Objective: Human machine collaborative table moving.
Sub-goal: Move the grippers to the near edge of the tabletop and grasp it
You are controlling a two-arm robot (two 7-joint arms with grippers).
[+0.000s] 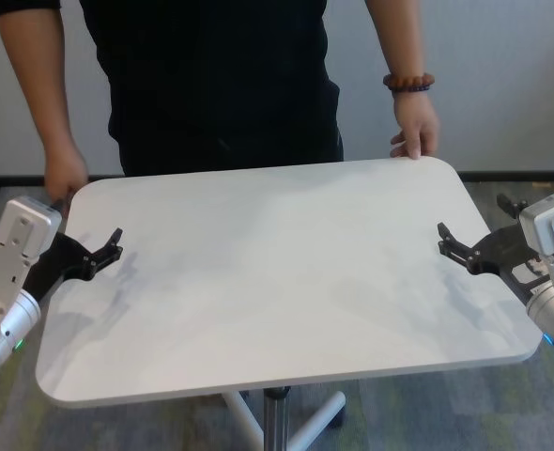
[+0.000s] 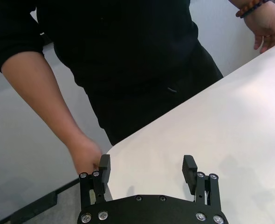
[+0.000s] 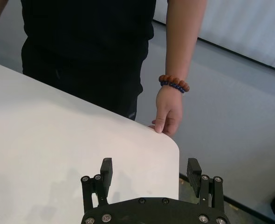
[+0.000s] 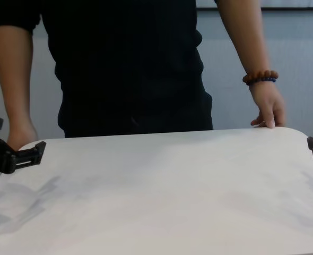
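The white table (image 1: 277, 282) stands in front of me on a slim pole. The human (image 1: 221, 85), in a black top, stands at its far side, with one hand (image 1: 66, 174) on the far-left corner and the braceleted hand (image 1: 416, 130) on the far-right corner. My left gripper (image 1: 113, 246) is open just over the table's left edge, near the human's hand (image 2: 86, 156). At the right edge my right gripper (image 1: 446, 240) is open too. Neither one is shut on the tabletop; in the wrist views the board (image 2: 212, 121) (image 3: 58, 135) lies ahead of the spread fingers.
The metal pole (image 1: 277, 418) and white base legs (image 1: 319, 418) show under the table's near edge. Grey carpet (image 1: 446, 413) lies around it, and a pale wall (image 1: 521, 75) with a dark skirting strip stands behind the human.
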